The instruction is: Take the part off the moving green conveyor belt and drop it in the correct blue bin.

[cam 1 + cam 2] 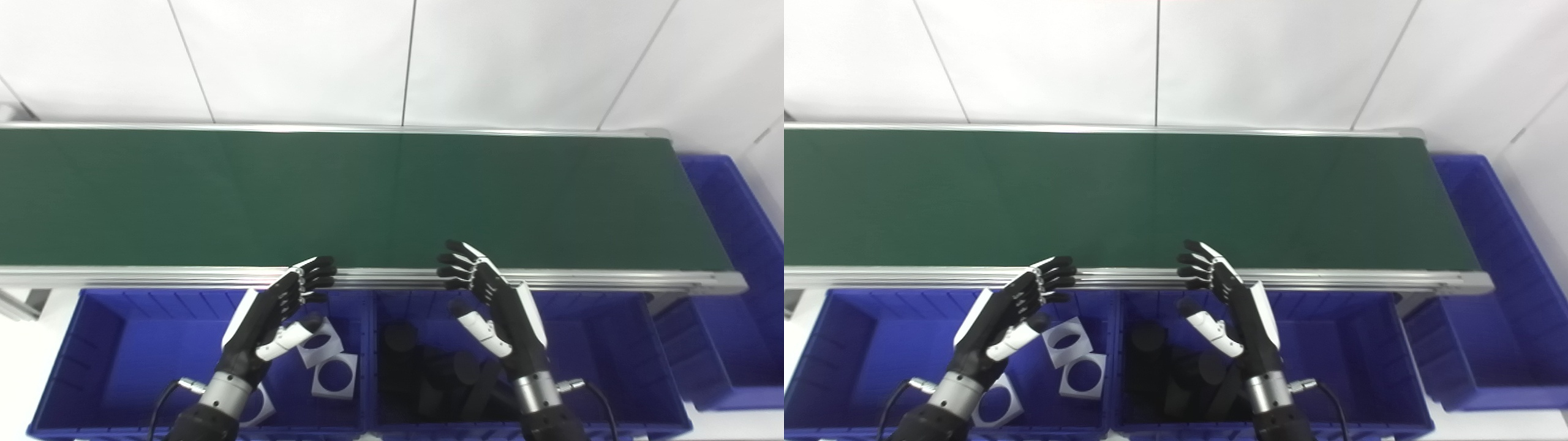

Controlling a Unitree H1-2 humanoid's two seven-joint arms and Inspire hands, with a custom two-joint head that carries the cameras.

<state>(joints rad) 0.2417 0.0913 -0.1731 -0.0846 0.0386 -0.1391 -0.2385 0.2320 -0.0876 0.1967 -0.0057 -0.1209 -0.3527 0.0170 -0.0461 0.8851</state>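
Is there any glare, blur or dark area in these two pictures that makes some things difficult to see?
Left eye view: the black parts in the middle blue bin merge into one dark mass. Right eye view: the white wall is very bright, the conveyor belt evenly lit without glare; both views slightly soft.

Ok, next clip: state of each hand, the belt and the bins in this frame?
Left hand: open, holding nothing, above the left bin.
Right hand: open, holding nothing, above the middle bin.
Conveyor belt: no part visible.
Left bin: holds white square parts with round holes.
Middle bin: holds black cylinders.
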